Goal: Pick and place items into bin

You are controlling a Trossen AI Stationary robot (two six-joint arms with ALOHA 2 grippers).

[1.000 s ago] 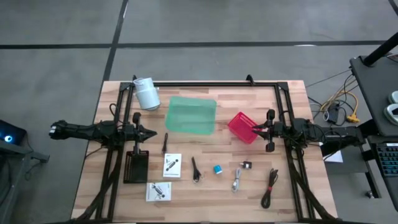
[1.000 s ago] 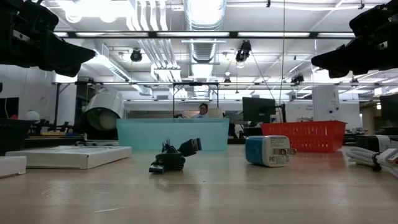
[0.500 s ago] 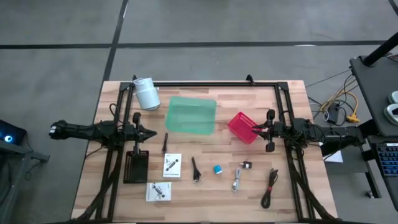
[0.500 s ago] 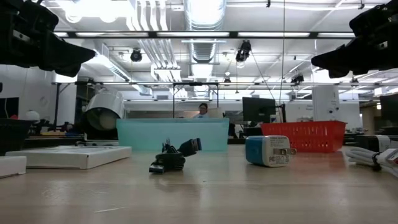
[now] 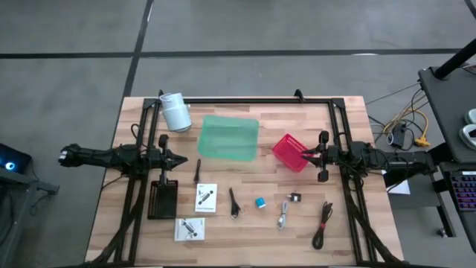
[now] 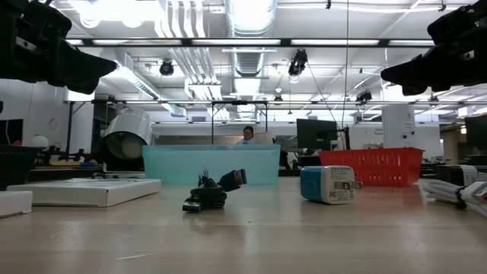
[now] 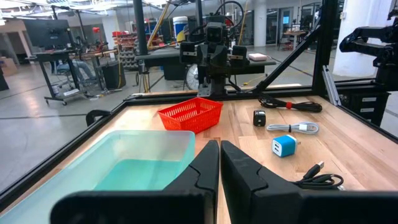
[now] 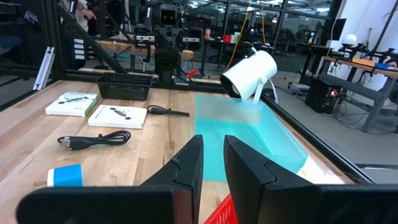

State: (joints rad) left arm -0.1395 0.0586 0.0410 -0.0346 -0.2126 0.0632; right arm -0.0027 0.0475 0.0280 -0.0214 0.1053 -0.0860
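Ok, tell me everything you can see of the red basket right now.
The red basket is a small rectangular bin of what looks like red plastic mesh, with a solid rim and open top. It stands upright on the wooden table, turned at an angle, just right of the teal bin. It looks empty. The right tool hovers above its right edge.

No lettering is legible anywhere; the print on the white packets (image 5: 206, 198) is too small to read.
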